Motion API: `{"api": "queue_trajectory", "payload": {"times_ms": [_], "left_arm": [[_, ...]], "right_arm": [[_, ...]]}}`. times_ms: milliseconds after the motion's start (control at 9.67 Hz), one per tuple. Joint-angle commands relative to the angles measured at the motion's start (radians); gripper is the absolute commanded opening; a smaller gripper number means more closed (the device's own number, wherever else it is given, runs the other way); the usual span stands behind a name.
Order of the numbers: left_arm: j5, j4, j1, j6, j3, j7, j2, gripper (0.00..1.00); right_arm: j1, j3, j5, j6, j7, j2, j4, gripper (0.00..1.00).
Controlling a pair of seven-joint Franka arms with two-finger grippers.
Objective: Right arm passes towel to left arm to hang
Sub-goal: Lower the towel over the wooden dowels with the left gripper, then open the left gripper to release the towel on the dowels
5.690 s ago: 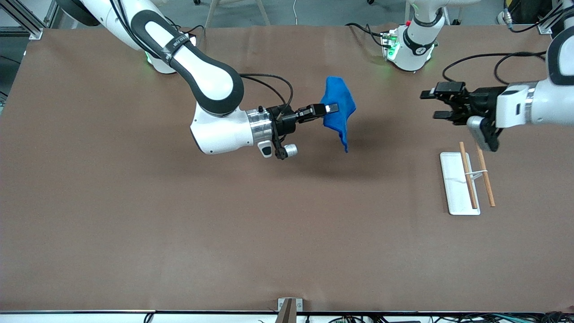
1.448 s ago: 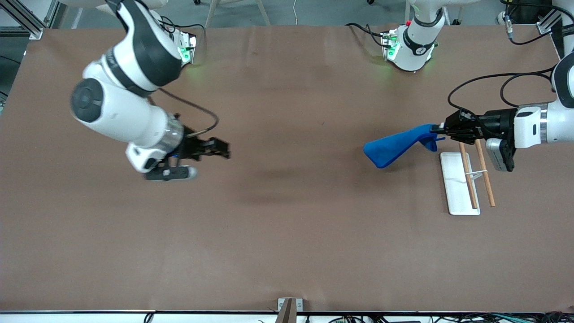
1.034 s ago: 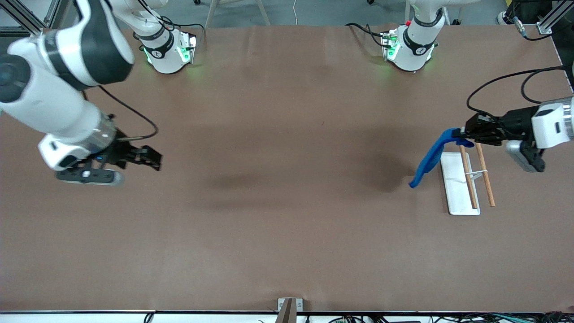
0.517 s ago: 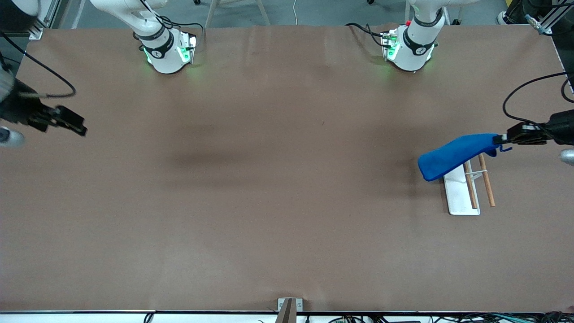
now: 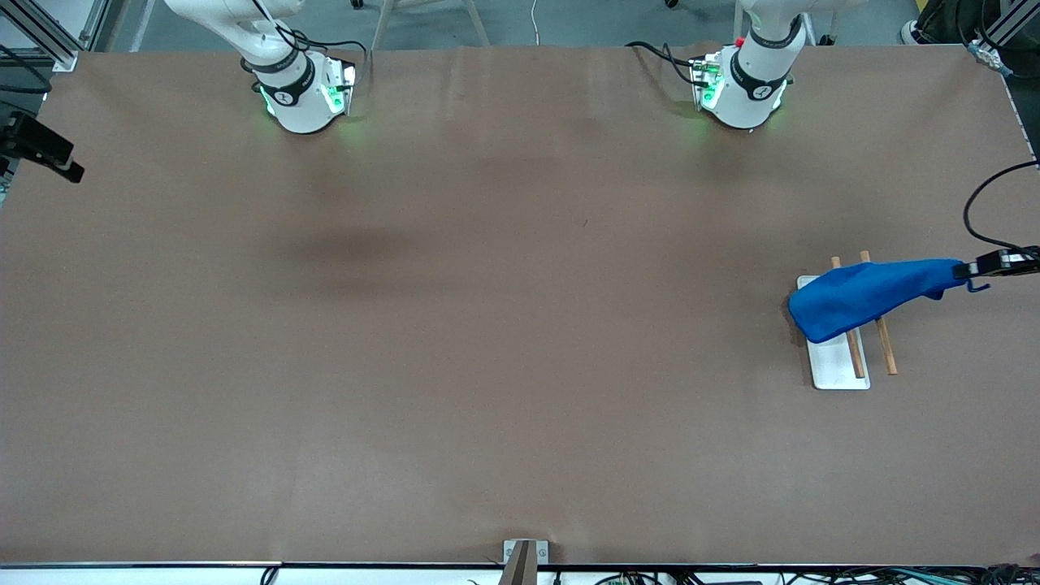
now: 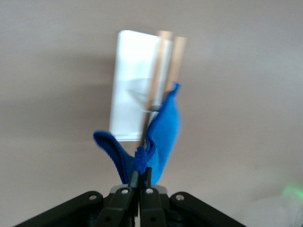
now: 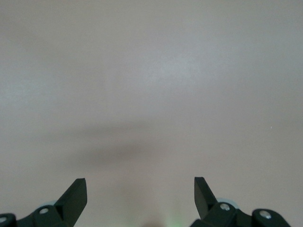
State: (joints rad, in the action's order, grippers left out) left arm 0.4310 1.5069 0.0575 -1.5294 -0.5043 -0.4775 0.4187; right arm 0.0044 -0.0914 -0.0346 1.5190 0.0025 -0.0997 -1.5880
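Note:
The blue towel [image 5: 868, 295] hangs from my left gripper [image 5: 971, 269], which is shut on its corner at the left arm's end of the table. The cloth hangs above a small rack with two wooden rods [image 5: 884, 348] on a white base [image 5: 837, 367]. In the left wrist view the towel [image 6: 163, 137] is pinched in the shut gripper [image 6: 141, 174], with the rack [image 6: 135, 85] below it. My right gripper [image 5: 58, 162] is at the table's edge at the right arm's end; in the right wrist view it [image 7: 140, 187] is open and empty over bare table.
The right arm's green-lit base [image 5: 301, 93] and the left arm's base with a red knob [image 5: 738, 85] stand along the table's edge farthest from the front camera. A small bracket [image 5: 524, 552] sits at the nearest edge. The brown table [image 5: 487, 325] is bare between them.
My right gripper let go of the towel and withdrew to the table's edge. My left gripper took the towel, carried it toward its end and now holds it over the rack.

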Motion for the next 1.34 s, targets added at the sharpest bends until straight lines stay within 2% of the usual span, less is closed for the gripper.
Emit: {"api": "queue_trajectory", "payload": {"times_ms": [0,517,621,724,828,1034,1241], "left_arm": [[-0.005,-0.057,-0.001,-0.040,-0.062,-0.004,0.116,0.00],[0.035,-0.057,-0.007,-0.196,-0.059,0.033,0.199,0.02],[0.046,-0.057,-0.010,-0.198,-0.059,0.036,0.204,0.10],[0.048,-0.057,-0.014,-0.207,-0.059,0.034,0.210,0.53],[0.049,-0.057,-0.019,-0.240,-0.059,0.014,0.201,1.00],[0.063,-0.066,-0.037,-0.279,-0.037,0.019,0.178,1.00],[0.052,-0.059,-0.056,-0.366,0.024,0.011,0.105,1.00]], "right_arm": [[-0.039,0.015,-0.033,0.125,-0.029,-0.089,-0.165,1.00],[-0.046,0.018,-0.014,0.124,-0.027,-0.084,-0.147,1.00],[-0.046,0.018,-0.014,0.124,-0.026,-0.084,-0.147,1.00],[-0.046,0.018,-0.014,0.124,-0.026,-0.084,-0.147,1.00],[-0.046,0.018,-0.014,0.124,-0.026,-0.084,-0.147,1.00],[-0.044,0.018,-0.014,0.124,-0.027,-0.084,-0.147,1.00],[-0.041,0.018,-0.014,0.125,-0.026,-0.084,-0.147,1.00]]}}
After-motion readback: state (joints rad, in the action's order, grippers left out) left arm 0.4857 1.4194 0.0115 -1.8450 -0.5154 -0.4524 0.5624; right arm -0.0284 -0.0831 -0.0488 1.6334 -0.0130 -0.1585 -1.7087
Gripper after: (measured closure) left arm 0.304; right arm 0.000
